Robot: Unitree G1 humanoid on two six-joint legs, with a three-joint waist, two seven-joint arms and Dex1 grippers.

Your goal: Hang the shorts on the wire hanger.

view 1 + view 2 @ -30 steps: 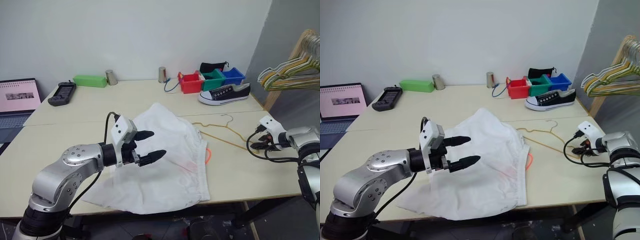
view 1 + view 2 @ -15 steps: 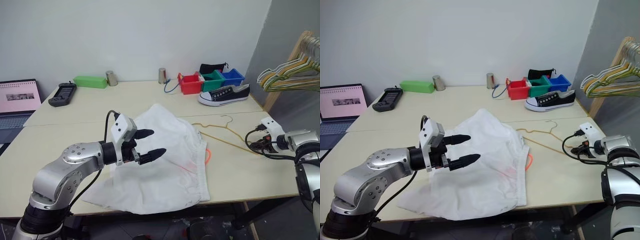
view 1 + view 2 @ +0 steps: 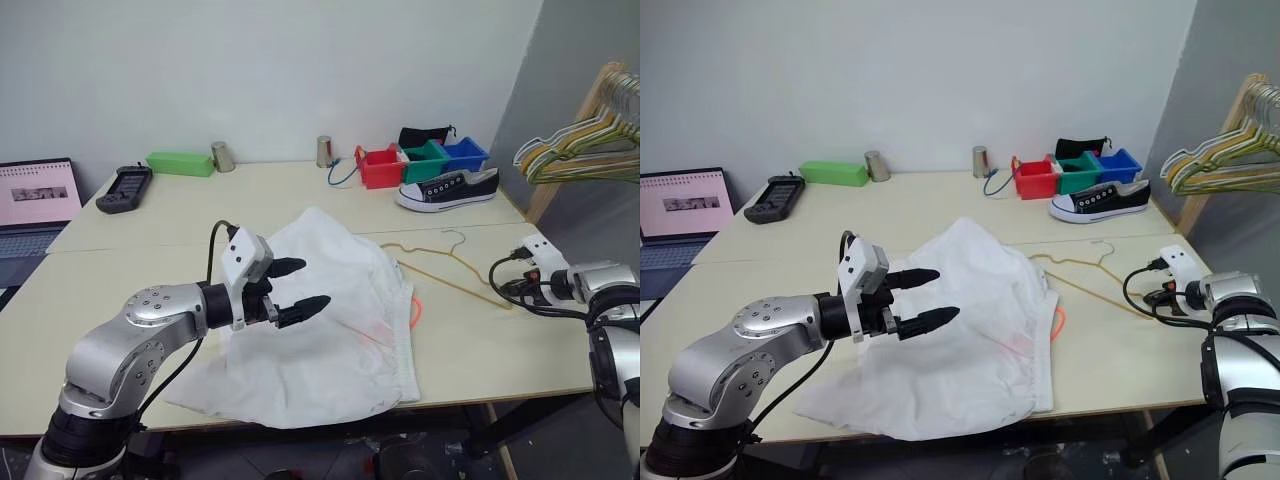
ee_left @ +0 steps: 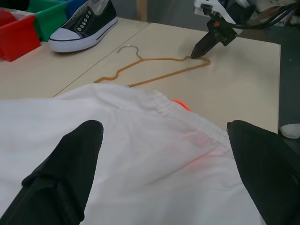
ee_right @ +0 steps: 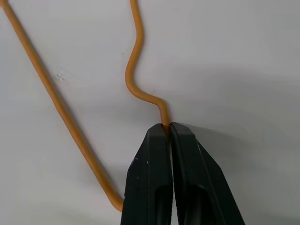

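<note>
Since a second ago the right gripper has closed: its two black fingers were apart beside the wire hanger and are now pressed together on the wire at the hanger's right-hand corner. The arm has not shifted place. The left gripper is unchanged, jaws spread wide and holding nothing, hovering over the shorts. Shorts and hanger lie where they did.

Count: one pair of shorts, white, with an orange-red drawstring showing at its right edge; one tan wire hanger lying flat; one black-and-white sneaker; three small bins (red, green, blue); two metal cups; one green box; one black handheld device; one laptop. The pastel hangers on the wooden rack are bunched together, perhaps three or four; too overlapped to count.

The shorts lie spread at table centre; the hanger lies at about 3 o'clock from them, its near end just beside the waistband, hook toward 12 o'clock. Sneaker and bins sit at about 1 o'clock.

Surface: pale beige table made of two tops joined by a seam. Room: plain white wall behind, grey wall to the right.
</note>
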